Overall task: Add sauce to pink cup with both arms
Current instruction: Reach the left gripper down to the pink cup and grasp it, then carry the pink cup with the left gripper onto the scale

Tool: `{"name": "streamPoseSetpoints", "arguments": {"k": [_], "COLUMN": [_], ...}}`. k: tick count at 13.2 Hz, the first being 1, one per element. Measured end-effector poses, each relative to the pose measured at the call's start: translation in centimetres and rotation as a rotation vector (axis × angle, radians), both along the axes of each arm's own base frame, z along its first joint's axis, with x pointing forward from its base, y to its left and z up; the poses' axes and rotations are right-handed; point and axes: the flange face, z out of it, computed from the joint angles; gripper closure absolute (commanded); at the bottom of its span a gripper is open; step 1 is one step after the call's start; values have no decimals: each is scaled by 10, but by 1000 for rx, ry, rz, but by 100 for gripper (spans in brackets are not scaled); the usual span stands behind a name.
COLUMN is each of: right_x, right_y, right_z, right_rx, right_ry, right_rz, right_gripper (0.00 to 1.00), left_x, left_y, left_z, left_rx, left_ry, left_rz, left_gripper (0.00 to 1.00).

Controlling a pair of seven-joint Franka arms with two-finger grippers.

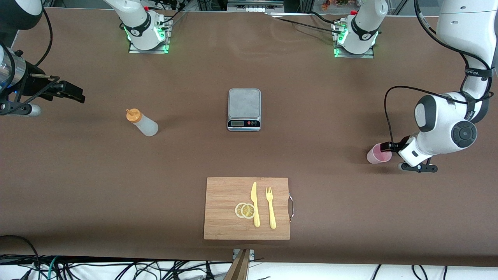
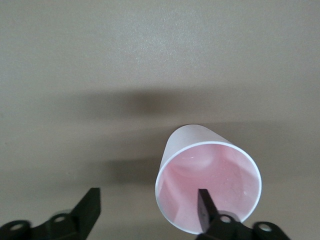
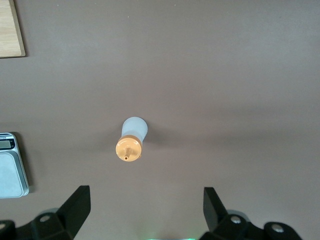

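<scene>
The sauce bottle (image 1: 142,122), whitish with an orange cap, stands on the brown table toward the right arm's end. It shows from above in the right wrist view (image 3: 131,140). My right gripper (image 1: 72,92) is open and empty in the air, apart from the bottle; its jaws (image 3: 145,205) are spread wide. The pink cup (image 1: 378,153) stands upright toward the left arm's end. My left gripper (image 1: 389,147) is low at the cup and open (image 2: 147,207). One finger (image 2: 205,207) shows across the cup's mouth (image 2: 207,180), and the other stands outside its wall.
A grey kitchen scale (image 1: 244,109) sits mid-table, also at the edge of the right wrist view (image 3: 10,167). Nearer the front camera lies a wooden cutting board (image 1: 223,202) with a yellow knife (image 1: 255,204), a yellow fork (image 1: 270,208) and two lemon slices (image 1: 245,210).
</scene>
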Motion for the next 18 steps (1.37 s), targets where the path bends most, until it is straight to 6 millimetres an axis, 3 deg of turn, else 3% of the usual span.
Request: {"name": "streamPoseSetpoints", "arguments": {"k": [1, 2, 6, 11, 13, 15, 18], "right_x": [1, 2, 3, 4, 4, 4, 4], "right_y": [0, 0, -1, -2, -2, -2, -4], "right_z": [-1, -2, 1, 8, 8, 8, 8], "right_rx": [-1, -1, -1, 0, -1, -1, -1], "right_ry": [1, 2, -5, -18, -18, -18, -18], "right_rz": [0, -1, -1, -5, -6, -7, -11], "right_gripper": [0, 0, 0, 0, 0, 0, 0], "left_x": [-2, -2, -3, 4, 10, 11, -5], "left_y": [0, -1, -5, -20, -60, -121, -213], "left_z": [-2, -3, -4, 13, 30, 48, 67], "left_rx": [0, 0, -12, -47, -85, -111, -149], "left_ry": [-1, -1, 0, -32, -52, -66, -45], "left_rz": [0, -1, 6, 18, 12, 11, 58], "left_gripper": [89, 100, 100, 100, 100, 100, 100]}}
